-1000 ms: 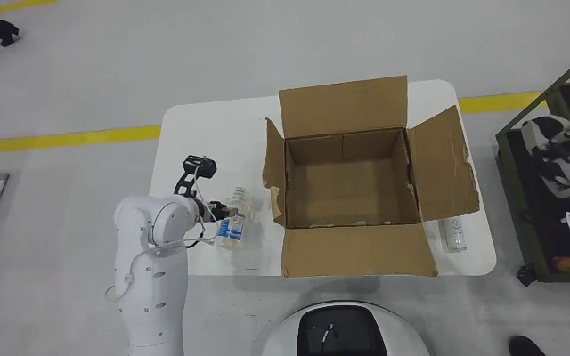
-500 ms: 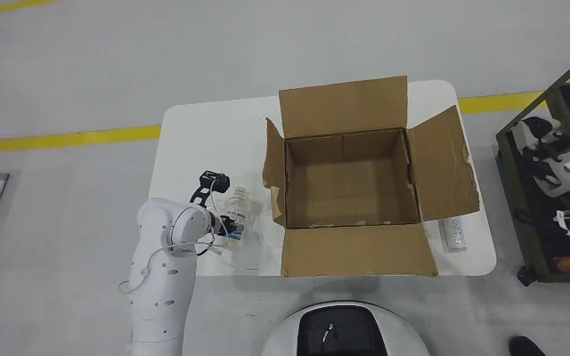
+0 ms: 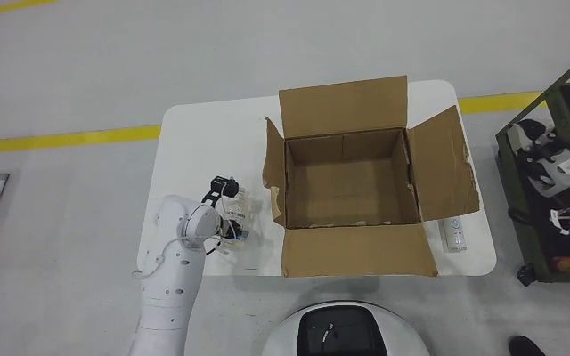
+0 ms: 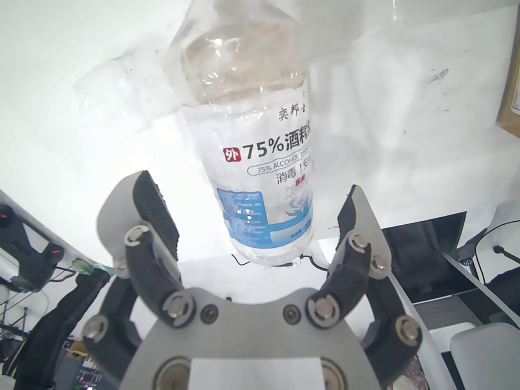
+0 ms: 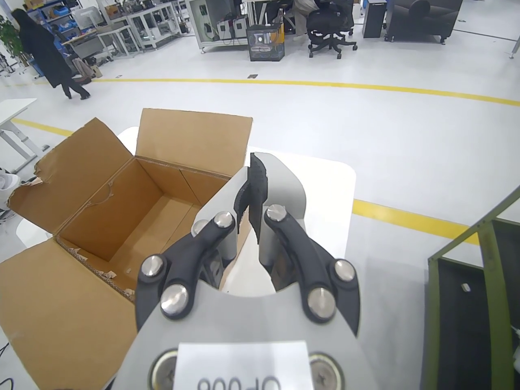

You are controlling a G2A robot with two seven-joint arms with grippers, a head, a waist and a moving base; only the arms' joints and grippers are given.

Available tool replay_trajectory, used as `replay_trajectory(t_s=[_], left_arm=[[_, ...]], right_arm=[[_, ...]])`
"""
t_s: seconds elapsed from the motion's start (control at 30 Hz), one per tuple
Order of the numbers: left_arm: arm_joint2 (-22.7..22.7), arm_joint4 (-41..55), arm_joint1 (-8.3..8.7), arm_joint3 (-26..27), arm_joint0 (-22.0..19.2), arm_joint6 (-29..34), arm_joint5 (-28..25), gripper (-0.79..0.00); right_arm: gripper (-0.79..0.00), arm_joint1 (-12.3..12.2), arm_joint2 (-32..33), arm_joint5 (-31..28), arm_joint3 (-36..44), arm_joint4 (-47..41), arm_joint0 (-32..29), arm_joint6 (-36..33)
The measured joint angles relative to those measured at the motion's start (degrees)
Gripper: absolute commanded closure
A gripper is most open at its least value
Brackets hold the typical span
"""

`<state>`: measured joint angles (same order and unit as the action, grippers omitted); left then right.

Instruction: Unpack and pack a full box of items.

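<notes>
A clear plastic bottle [image 4: 252, 144] with a blue and white label lies on the white table [image 3: 205, 133], left of the open cardboard box [image 3: 343, 107]. In the top view the bottle [image 3: 236, 209] is partly under my left arm. My left gripper [image 4: 248, 188] is open, one finger on each side of the bottle's base, pads [image 4: 156, 213] apart from it. My left gripper [image 3: 230, 224] is at the bottle's near end. My right gripper [image 5: 252, 188] is shut on nothing, off the table's right end, looking over the box [image 5: 101, 221], whose inside is bare.
A small white flat item [image 3: 454, 236] lies on the table right of the box. A green cart [image 3: 525, 178] stands past the table's right end. The box's four flaps are folded outwards. One box corner [image 4: 512, 95] shows near the bottle.
My left arm has moved down, bringing the open gripper around the bottle's base. The bottle has hardly shifted.
</notes>
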<state>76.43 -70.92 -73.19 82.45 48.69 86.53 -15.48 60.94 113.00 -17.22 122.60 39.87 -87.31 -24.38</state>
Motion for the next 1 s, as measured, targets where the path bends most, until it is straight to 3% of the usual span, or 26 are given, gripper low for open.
replay_trajectory(t_s=[0.03, 0.1, 0.17, 0.2, 0.43, 0.53, 0.6, 0.63, 0.7, 0.77, 1.0], left_arm=[[-0.3, 0.0, 0.01, -0.5, -0.2, -0.2, 0.0, -0.36], [-0.9, 0.1, 0.01, -1.5, -0.5, -0.5, 0.0, -0.252], [-1.3, 0.3, 0.03, -2.1, -0.8, -0.7, 0.1, -0.018], [-1.5, 0.4, 0.05, -2.3, -0.9, -0.7, 0.1, 0.0], [-1.7, 0.6, 0.38, -2.4, -1.0, -0.6, 0.3, 0.0], [-1.2, 1.2, 0.61, -1.8, -0.8, -0.4, 0.5, 0.0], [-0.4, 2.1, 0.81, -0.9, -0.6, -0.1, 0.8, 0.0], [0.0, 2.6, 0.91, -0.4, -0.6, 0.1, 0.8, 0.0], [1.2, 3.8, 1.19, 1.0, -0.4, 0.7, 0.9, 0.0], [2.5, 4.9, 1.5, 3.0, 0.0, 1.3, 0.9, 0.0], [6.2, 9.9, 2.64, 10.3, 2.0, 1.5, 0.6, 0.0]], right_arm=[[0.0, 0.0, -0.1, 0.0, -0.1, 0.1, 0.0, 0.0], [0.0, 0.0, -0.2, 0.1, -0.3, 0.2, 0.1, 0.0], [0.0, -0.1, -0.3, 0.2, -0.5, 0.3, 0.2, 0.0], [0.0, -0.1, -0.3, 0.2, -0.6, 0.4, 0.3, 0.0], [-0.025, -0.3, 0.0, 0.9, -1.5, 0.3, 1.1, -0.3], [-0.326, -0.3, 0.1, 2.1, -2.0, -1.4, 1.5, -1.1], [-0.437, -0.3, 0.3, 3.2, -2.6, -3.7, 1.9, -2.2], [-0.542, -0.3, 0.4, 3.6, -2.8, -5.0, 2.1, -2.9], [-0.619, -0.4, 0.6, 4.6, -3.4, -7.8, 2.7, -5.1], [-0.637, -0.5, 0.5, 5.5, -4.4, -10.8, 3.2, -8.2], [-0.496, -1.1, -1.8, 6.8, -8.4, -16.9, 5.2, -16.9]])
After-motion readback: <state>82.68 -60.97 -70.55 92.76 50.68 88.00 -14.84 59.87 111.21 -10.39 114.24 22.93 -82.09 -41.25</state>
